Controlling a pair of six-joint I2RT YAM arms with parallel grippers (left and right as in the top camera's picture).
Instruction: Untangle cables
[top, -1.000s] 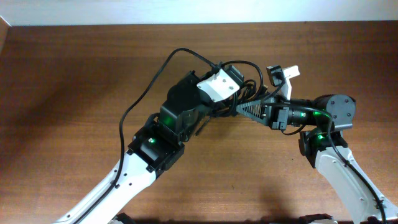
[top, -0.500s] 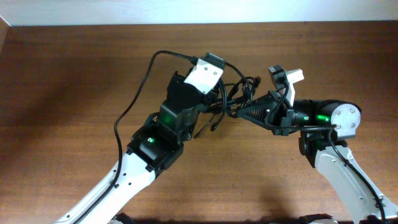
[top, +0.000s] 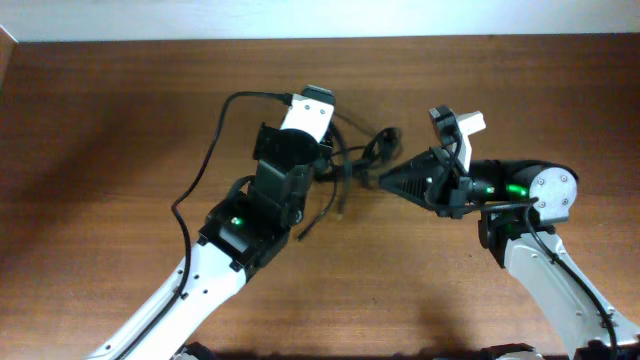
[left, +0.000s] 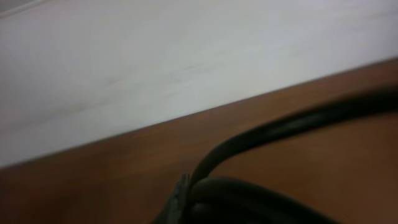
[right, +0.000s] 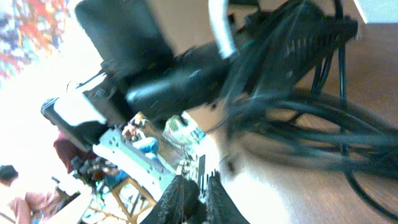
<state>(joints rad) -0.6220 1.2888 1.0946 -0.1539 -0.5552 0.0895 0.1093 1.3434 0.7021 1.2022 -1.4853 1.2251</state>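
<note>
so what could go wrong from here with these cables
The cables sit in a tangled bunch between the arms; pulling apart could tighten it. A loose plug end trails beside the left arm and may snag. The right gripper tip is close to the loops and could catch the wrong strand.

cables | thin, black | tangled loops | at table centre

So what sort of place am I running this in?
Probably a robotics lab or workshop. The left arm and right arm work over a bare wooden table set against a pale wall. The right wrist view catches what look like blurred people and cluttered equipment beyond.
</note>
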